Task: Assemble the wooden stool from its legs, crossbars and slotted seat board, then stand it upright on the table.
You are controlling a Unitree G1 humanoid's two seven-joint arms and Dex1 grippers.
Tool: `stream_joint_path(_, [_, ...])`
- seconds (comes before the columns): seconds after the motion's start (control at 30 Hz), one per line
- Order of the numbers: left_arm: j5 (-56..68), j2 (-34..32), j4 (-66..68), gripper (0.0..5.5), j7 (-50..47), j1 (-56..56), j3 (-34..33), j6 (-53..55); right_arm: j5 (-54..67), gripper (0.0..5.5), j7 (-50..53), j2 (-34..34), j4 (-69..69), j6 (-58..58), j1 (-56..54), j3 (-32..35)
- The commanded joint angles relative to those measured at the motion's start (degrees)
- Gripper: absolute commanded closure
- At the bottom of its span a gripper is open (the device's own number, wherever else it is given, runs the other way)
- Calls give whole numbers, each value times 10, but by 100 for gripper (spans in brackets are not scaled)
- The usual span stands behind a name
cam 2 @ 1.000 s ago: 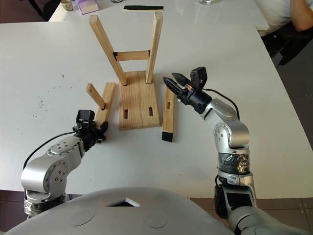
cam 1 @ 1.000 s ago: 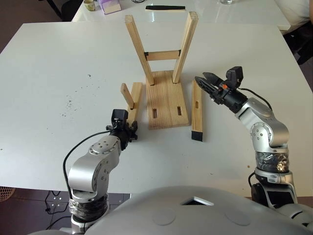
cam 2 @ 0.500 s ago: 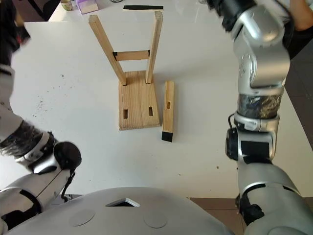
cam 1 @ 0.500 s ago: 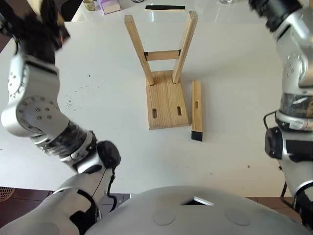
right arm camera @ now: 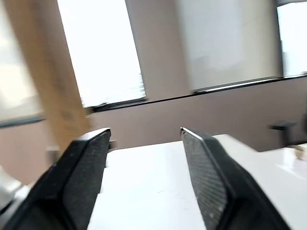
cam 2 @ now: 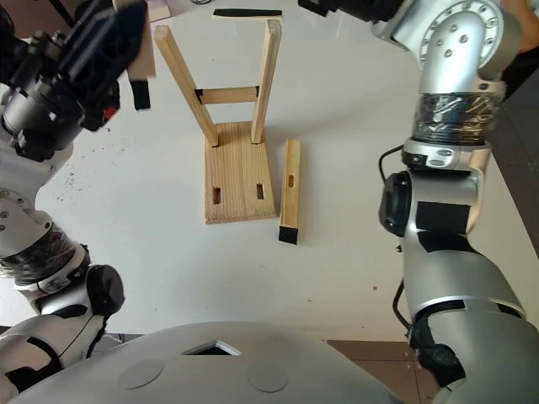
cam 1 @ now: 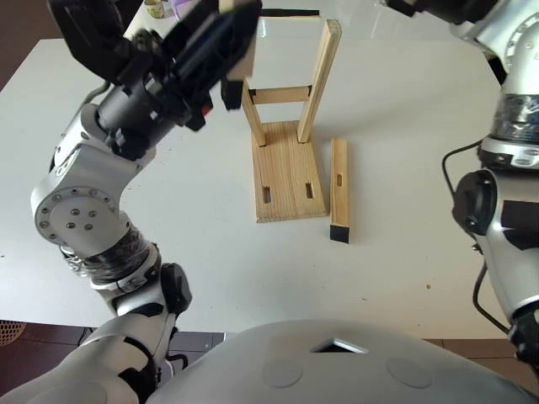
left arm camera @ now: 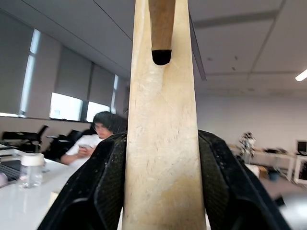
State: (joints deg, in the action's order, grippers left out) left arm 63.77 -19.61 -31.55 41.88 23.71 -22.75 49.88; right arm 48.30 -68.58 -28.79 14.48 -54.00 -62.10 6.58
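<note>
The slotted seat board point(cam 1: 289, 172) lies flat mid-table. Two legs point(cam 1: 238, 84) point(cam 1: 318, 80) joined by a crossbar point(cam 1: 280, 95) stand up from its far end. A loose leg point(cam 1: 338, 189) with a black tip lies along the board's right side. High over the table's far left, my left gripper point(cam 1: 224, 35) is shut on another leg point(left arm camera: 163, 143) that carries a short crossbar stub point(left arm camera: 160, 28). My right gripper point(right arm camera: 144, 132) is raised at the far right, open, with nothing between its fingers.
At the white table's point(cam 1: 126, 185) far edge lie a black strip point(cam 1: 285, 13), a small jar point(cam 1: 153, 8) and a purple box point(cam 1: 189, 10). A few dark specks point(cam 1: 118, 178) dot the left side. The near table is bare.
Both arms have risen from the table. The leg with the crossbar stub that lay left of the board is gone from there and now hangs in my left gripper.
</note>
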Motion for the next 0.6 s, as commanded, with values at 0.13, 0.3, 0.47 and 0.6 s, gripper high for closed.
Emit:
stream_joint_path(0.13, [-41,-64,16,351,89,-45,66,-48,21,227,-102,-45,37,-47,-71,-11])
stream_joint_path(0.3, [-53,-79,24,351,103,-61,91,-74,24,227,-155,-56,5,-53,-68,-26])
stream_joint_path(0.47, [-79,-92,24,351,110,-76,119,-96,23,227,-162,-56,-31,-49,-60,-32])
stream_joint_path(0.6, [-90,-96,21,351,113,-86,136,-113,12,227,-156,-50,-43,-42,-59,-46])
